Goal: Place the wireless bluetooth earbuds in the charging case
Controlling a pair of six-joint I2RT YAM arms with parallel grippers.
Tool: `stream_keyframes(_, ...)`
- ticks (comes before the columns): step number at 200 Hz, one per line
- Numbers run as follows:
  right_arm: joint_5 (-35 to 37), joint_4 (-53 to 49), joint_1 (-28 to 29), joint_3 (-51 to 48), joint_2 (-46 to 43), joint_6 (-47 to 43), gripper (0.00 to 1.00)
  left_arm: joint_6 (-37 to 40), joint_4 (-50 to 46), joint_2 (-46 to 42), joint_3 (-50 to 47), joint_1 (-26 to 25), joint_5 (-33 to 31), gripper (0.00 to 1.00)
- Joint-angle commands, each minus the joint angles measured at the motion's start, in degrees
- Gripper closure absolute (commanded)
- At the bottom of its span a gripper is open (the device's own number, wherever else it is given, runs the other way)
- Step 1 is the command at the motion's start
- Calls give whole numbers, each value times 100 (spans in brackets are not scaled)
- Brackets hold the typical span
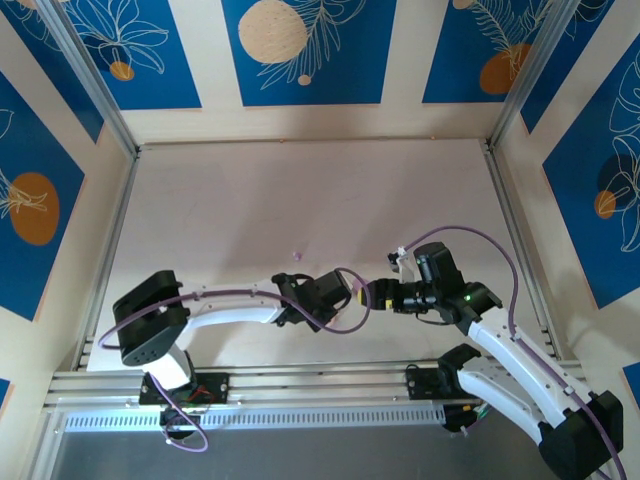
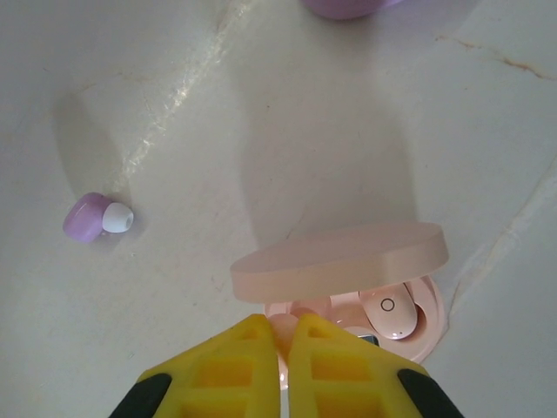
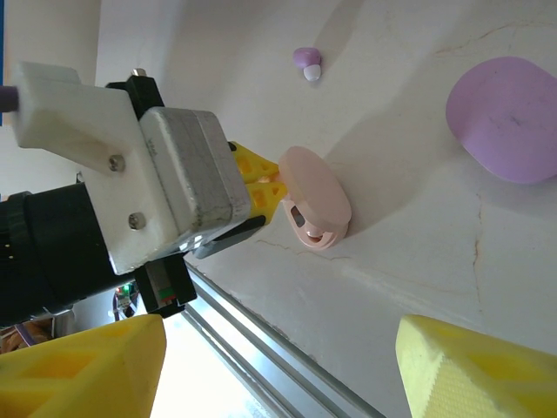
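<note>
The left end effector point(image 2: 283, 329) is closed, with its yellow tips together at the near rim of the open pink charging case point(image 2: 348, 261). I cannot tell if it pinches anything. The case's long axis runs left to right in the left wrist view, its lid is raised, and one pink earbud point(image 2: 388, 310) sits in the right well. A purple earbud point(image 2: 96, 218) lies on its side on the surface point(image 2: 392, 131), well left of the case, with its white tip pointing towards the case. The right end effector point(image 3: 278, 374) is wide open and holds nothing. A closed purple case point(image 3: 509, 117) lies apart.
</note>
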Motion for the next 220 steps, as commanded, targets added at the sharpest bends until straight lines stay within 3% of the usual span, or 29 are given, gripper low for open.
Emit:
stream_keyframes(1, -103, -68, -13, 51, 5, -74, 29, 174, 90, 98, -78, -78, -122, 94)
stream_keyframes(131, -77, -113, -14, 121, 8, -92, 29, 200, 40, 230, -65, -105, -44, 94)
stream_keyframes(220, -79, -78, -13, 95, 23, -74, 29, 129, -41, 173, -65, -105, -7, 82)
